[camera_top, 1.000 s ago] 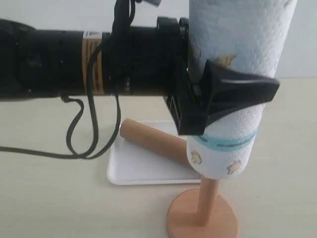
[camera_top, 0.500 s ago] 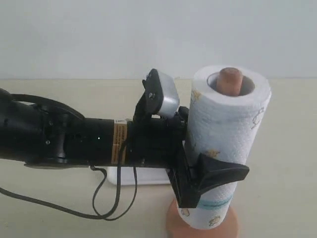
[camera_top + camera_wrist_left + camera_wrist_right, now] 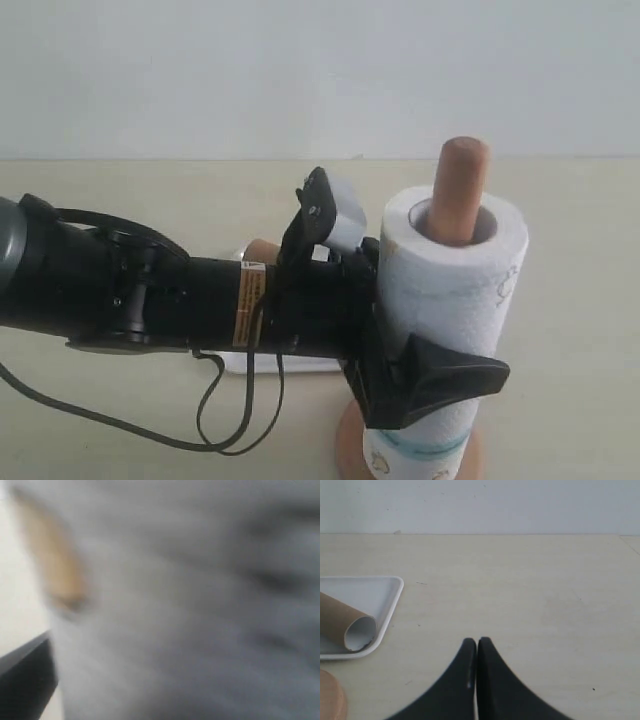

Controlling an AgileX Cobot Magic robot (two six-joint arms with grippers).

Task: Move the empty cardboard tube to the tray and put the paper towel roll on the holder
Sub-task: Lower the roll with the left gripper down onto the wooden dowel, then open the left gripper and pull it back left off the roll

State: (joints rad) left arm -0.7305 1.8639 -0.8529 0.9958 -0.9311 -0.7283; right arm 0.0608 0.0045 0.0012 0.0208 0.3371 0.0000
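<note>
The white paper towel roll (image 3: 450,300) is threaded on the wooden holder (image 3: 458,190), whose rounded post top sticks out above it. My left gripper (image 3: 440,375) is opening around the roll's lower side, one black finger (image 3: 455,378) across its front. The left wrist view shows mostly blurred white paper (image 3: 200,605). The holder's round base (image 3: 345,450) peeks out below. The brown cardboard tube (image 3: 345,622) lies in the white tray (image 3: 385,605), mostly hidden behind my left arm in the exterior view. My right gripper (image 3: 477,642) is shut and empty over bare table.
The left arm (image 3: 150,300) and its cables cross the front left of the table. A corner of the holder's base (image 3: 330,700) shows beside the tray in the right wrist view. Pale table stretches to a white wall behind.
My left gripper has lowered the roll down the post. The post top, level with the roll's top half a second ago, now stands well above it.
</note>
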